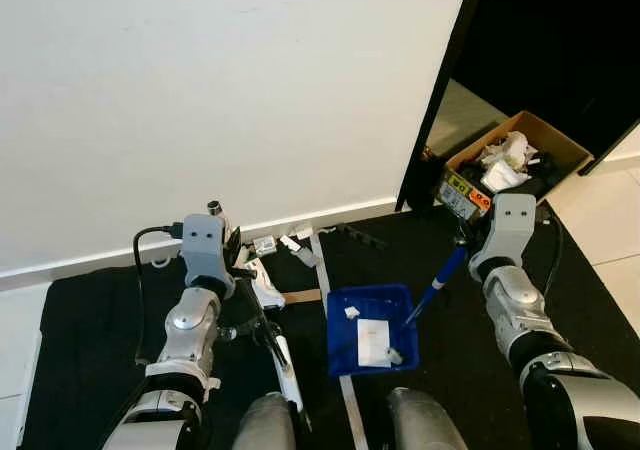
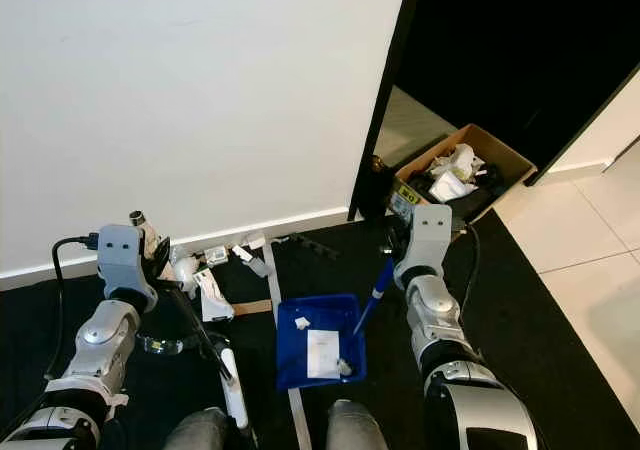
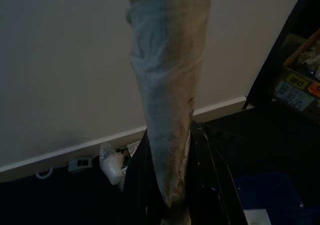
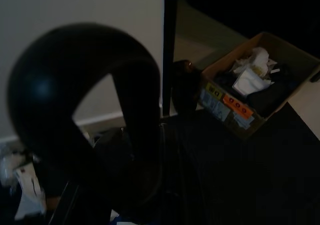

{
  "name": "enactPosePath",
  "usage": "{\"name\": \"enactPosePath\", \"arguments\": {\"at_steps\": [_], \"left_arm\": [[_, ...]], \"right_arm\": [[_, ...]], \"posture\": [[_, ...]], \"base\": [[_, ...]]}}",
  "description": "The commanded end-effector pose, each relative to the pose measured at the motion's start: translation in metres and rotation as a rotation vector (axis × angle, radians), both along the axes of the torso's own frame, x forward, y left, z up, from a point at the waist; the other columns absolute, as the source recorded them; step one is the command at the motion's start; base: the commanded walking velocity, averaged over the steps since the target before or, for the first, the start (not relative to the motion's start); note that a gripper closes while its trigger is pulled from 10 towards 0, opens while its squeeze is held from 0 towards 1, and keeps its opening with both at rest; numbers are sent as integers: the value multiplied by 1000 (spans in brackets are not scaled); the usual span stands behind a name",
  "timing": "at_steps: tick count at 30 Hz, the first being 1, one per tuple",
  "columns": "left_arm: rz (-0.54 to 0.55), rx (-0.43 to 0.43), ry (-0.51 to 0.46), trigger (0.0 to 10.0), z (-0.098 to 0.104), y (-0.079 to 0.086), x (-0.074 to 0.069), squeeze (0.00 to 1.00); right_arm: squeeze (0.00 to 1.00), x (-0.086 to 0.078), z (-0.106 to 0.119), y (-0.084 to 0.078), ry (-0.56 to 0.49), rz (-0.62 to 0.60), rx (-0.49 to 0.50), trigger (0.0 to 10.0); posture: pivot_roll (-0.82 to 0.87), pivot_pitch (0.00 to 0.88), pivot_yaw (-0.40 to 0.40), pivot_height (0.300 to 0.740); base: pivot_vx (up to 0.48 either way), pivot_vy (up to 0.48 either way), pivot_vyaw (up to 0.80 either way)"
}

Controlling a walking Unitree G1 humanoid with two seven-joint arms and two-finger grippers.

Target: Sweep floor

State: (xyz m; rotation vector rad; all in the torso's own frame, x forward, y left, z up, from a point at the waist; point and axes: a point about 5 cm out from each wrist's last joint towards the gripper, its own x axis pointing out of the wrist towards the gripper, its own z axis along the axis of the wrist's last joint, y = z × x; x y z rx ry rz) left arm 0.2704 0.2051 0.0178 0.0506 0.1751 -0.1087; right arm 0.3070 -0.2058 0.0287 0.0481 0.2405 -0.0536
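**Dustpan on black mat, litter along the skirting**

A blue dustpan [image 1: 372, 328] is seen lying flat on the black mat [image 1: 90, 340], just ahead of the robot's two knees, straddling a pale strip that runs across the mat towards the wall. Its tray is rectangular with raised walls. Three pale items are counted inside: one flat white paper sheet [image 1: 373, 341], one small white scrap near the far corner, one small grey-white piece at the near right corner. A blue-and-black handle [image 1: 437, 286] is seen rising at a slant from the tray's right side up to the right gripper [image 1: 466, 238]; a rounded black grip end is seen close up in the right wrist view, and the fingers appear closed around it.

The left gripper [image 1: 240, 260] is held over the mat to the left of the dustpan, clamped on a broom shaft [image 1: 272, 338], dark above and white lower down, which slants back towards the left knee. In the left wrist view the shaft [image 3: 167, 110] is seen wrapped in grubby whitish material.

Loose litter [image 1: 275, 255] is scattered beyond the left gripper, between it and the white wall's skirting: white packets, wrappers, a small brown strip; an exact count cannot be made.

One open cardboard box [image 1: 520, 160] stuffed with crumpled paper is noted by the dark doorway, beyond the right arm, with a black door frame beside it.
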Motion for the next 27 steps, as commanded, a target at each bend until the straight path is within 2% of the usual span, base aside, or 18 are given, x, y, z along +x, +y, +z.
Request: {"name": "enactPosePath", "arguments": {"at_steps": [1, 3, 4, 6, 10, 12, 15, 19, 27], "left_arm": [[-13, -10, 27, 10000, -6, -4, -5, 0], [-14, -8, 27, 10000, -6, -3, -5, 0], [-22, 0, 25, 10000, -5, -2, -4, 0], [-25, 5, 20, 10000, -3, 0, -3, 0], [-37, 23, 9, 10000, 1, 2, 0, 0], [-69, 49, -4, 10000, 6, 2, 3, 0], [-98, 42, -24, 10000, 12, 0, 6, 0], [-139, 80, -43, 10000, 18, 3, 6, 0], [-70, 63, -55, 10000, 22, 13, 10, 0]], "right_arm": [[0, 9, 15, -5, -59, -8, 1, 10000], [0, 13, 20, -6, -78, -6, -2, 10000], [0, 19, 28, -6, -100, 25, -42, 10000], [0, 21, 31, -5, -102, 54, -76, 10000], [0, 21, 30, -5, -85, 95, -123, 10000], [0, 18, 23, -5, -39, 131, -147, 10000], [0, 14, 19, -7, -13, 155, -189, 10000], [0, 13, 18, -11, -14, 139, -172, 10000], [0, 11, 16, -8, -14, 139, -156, 10000]], "posture": [[60, 27, -4, 740], [61, 27, -1, 740], [61, 26, 2, 740], [64, 28, 0, 740], [64, 32, -6, 740], [68, 32, -11, 740], [72, 36, -19, 740], [63, 38, -20, 740], [65, 35, -16, 740]], "base": [[0, 0, 0], [0, 0, 0], [0, 0, 0], [0, 0, 0], [0, 0, 0], [0, 0, 0], [0, 0, 0], [0, 0, 0], [0, 0, 0]]}}
